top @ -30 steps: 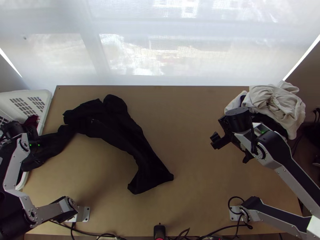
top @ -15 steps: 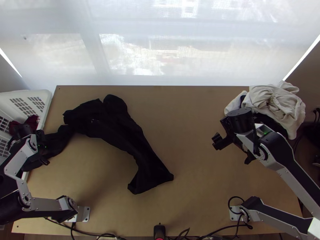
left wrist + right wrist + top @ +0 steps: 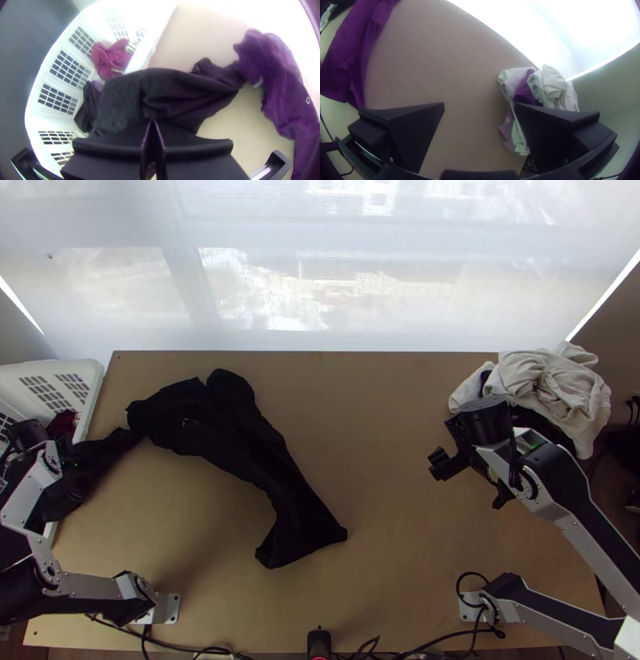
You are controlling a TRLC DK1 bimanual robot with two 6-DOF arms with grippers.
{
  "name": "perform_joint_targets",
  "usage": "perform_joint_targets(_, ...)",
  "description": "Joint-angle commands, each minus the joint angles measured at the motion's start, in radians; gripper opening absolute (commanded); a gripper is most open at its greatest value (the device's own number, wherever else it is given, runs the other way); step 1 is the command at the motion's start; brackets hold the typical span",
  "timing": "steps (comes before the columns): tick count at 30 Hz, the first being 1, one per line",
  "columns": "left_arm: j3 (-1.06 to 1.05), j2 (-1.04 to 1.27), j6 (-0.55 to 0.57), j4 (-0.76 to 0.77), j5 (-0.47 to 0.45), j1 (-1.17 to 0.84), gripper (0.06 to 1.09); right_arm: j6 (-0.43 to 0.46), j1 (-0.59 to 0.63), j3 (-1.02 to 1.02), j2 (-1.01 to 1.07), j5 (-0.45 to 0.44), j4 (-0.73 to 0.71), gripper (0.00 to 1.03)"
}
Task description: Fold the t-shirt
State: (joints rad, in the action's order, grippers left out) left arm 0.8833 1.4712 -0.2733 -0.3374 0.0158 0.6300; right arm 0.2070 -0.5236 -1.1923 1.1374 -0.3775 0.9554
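Note:
A long black garment [image 3: 248,448] lies bunched in a curve on the table in the top view, from the left side to the middle. Dark cloth [image 3: 80,488] touches its left end and drapes over the basket's edge; whether both are one piece I cannot tell. My left gripper [image 3: 64,470] is over this cloth at the basket. In the left wrist view, my left gripper [image 3: 152,123] is shut on the charcoal cloth [image 3: 126,100]. My right gripper [image 3: 470,482] hangs open over the table's right part; in the right wrist view, my right gripper [image 3: 479,106] has nothing between its fingers.
A white laundry basket [image 3: 90,380] with a maroon cloth [image 3: 110,58] inside stands at the left edge. Light and dark clothes [image 3: 552,384] are piled at the far right corner. Cables [image 3: 200,650] run along the near edge.
My left gripper shifted right, then back left toward the basket, and the dark cloth by it was drawn narrower. My right gripper drifted slightly right. The long black part stayed still.

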Motion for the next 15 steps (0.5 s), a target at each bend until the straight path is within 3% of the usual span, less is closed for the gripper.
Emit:
perform_joint_targets(1, 0.146, -0.084, 0.014, -0.031, -0.014, 0.059, 0.09, -0.004, 0.014, 0.022, -0.008, 0.000, 0.003, 0.98)
perform_joint_targets(6, 0.306, -0.106, 0.048, 0.026, -0.016, 0.145, 0.09, -0.004, 0.016, 0.025, -0.008, 0.000, 0.002, 0.98)
perform_joint_targets(15, 0.399, -0.063, 0.155, 0.351, -0.002, 0.358, 0.09, -0.004, 0.028, 0.033, -0.018, 0.000, 0.003, 0.98)
